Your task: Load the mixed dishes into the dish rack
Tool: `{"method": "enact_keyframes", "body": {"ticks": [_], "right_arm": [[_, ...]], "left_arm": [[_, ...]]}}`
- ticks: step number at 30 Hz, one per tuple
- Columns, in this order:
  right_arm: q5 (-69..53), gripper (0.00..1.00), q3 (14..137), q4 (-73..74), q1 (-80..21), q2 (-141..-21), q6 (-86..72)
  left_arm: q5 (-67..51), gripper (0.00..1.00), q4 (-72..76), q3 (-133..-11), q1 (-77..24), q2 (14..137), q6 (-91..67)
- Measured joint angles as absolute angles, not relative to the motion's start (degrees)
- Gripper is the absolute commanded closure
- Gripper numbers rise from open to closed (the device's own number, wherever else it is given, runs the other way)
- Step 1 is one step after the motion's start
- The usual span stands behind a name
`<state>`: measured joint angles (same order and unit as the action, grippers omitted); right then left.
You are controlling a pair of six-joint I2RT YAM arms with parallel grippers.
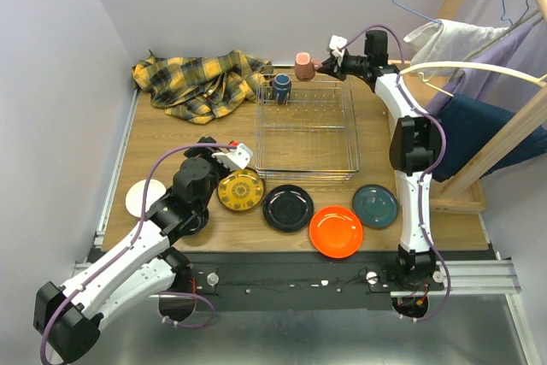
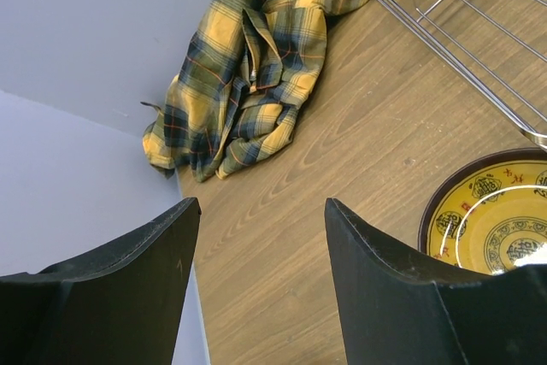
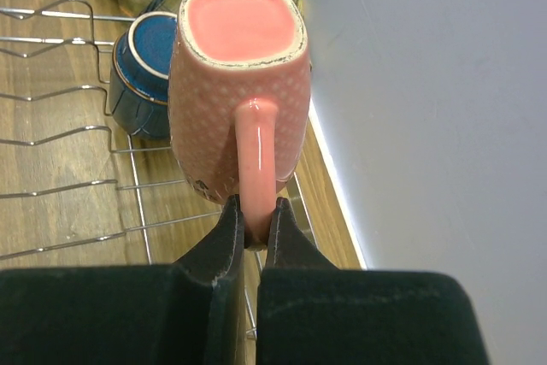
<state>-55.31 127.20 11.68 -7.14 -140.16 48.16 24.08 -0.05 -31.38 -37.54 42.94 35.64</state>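
Right gripper (image 3: 254,211) fills the bottom of its wrist view, its black fingers (image 3: 224,241) clamped on the handle of a pink mug (image 3: 239,83), which juts out away from the camera. From above, the mug (image 1: 305,66) hangs at the far edge of the rack (image 1: 308,130), close to the back wall. Just beside it, a blue cup (image 3: 141,74) sits inside the rack's far left corner (image 1: 281,87); the rest of the wire floor shows only bare desk (image 1: 171,138) through it. Left gripper (image 2: 261,203) hovers over the desk near the rack's near left corner, fingers (image 2: 154,271) wide apart with nothing between them. A yellow plate (image 2: 496,228) lies flat just to its right. Four plates line the desk along the rack's near side: yellow (image 1: 240,191), black plate (image 1: 287,208), orange plate (image 1: 336,231) and teal plate (image 1: 374,206), each close to its neighbour. A white dish (image 1: 139,198) lies at the desk's left edge, partly hidden by the left arm. A plaid cloth (image 1: 201,81) is bunched in the far left corner.
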Motion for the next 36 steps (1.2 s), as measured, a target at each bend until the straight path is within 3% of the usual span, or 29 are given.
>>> {"method": "enact_keyframes", "body": {"ticks": [21,23,24,27,33,36], "right_arm": [[-56.64,0.98,130.96,19.4,-7.03,-148.29,49.54],[-56.6,0.84,131.2,19.46,-7.09,-148.51,49.47],[-56.36,0.68,131.2,19.44,-7.07,-148.51,49.32],[-55.46,0.49,131.2,19.11,-7.07,-148.51,48.86],[-52.07,0.34,129.71,17.08,-6.9,-147.89,48.1],[-50.85,0.32,128.55,17.43,-6.9,-146.71,48.75]], "left_arm": [[24.08,0.3,0.16,-31.35,-37.5,45.56,35.48],[24.08,0.28,0.25,-31.35,-37.5,45.74,35.44],[24.08,0.28,0.32,-31.35,-37.5,45.78,35.42],[24.05,0.27,0.34,-31.33,-37.5,45.84,35.11],[24.03,0.23,0.43,-31.18,-37.5,45.8,34.76],[23.99,0.18,0.8,-30.7,-37.5,45.54,34.48]]}}
